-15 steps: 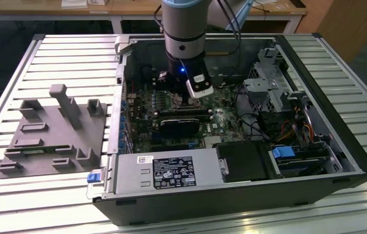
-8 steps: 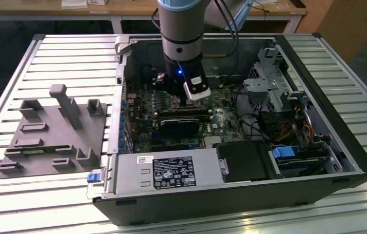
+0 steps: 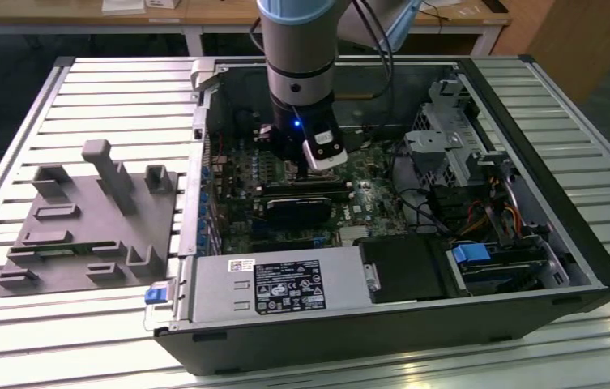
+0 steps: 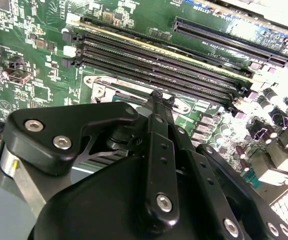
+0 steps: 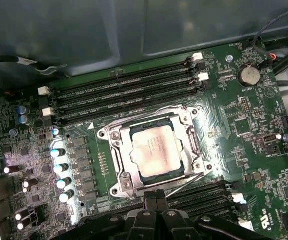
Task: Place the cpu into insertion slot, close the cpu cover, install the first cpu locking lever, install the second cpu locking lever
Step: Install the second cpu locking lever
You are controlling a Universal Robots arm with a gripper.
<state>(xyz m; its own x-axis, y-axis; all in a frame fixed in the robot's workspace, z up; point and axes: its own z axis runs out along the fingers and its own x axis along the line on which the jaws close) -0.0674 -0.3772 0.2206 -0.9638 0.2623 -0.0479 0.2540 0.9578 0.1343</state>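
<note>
A pale silvery-beige square cpu (image 5: 155,148) is seen lying flat in the silvery-rimmed square insertion slot (image 5: 114,166) on the green circuit board (image 5: 244,115), just ahead of the black gripper (image 5: 156,196) in the first wrist view; being square, no long axis can be given, and its edges sit parallel to the long black memory slots (image 5: 123,92) beyond it. A thin silvery cpu cover (image 5: 185,143) frames the chip, apparently lying down over it. A thin wire lever (image 5: 184,183) is seen slanting across the near edge of the socket, between chip and gripper. In the second wrist view the black, bolted linkage of the gripper (image 4: 156,100) is shown from behind, its tip brought together over the socket's metal frame (image 4: 103,90), nothing visibly held; the chip itself is masked there by the linkage. In the exterior view the grey arm (image 3: 299,57) is seen reaching straight down into the open black computer case (image 3: 543,284), with a grey moulded fixture (image 3: 88,219) well off towards the exterior view's left, on a slatted metal table (image 3: 23,146).
</note>
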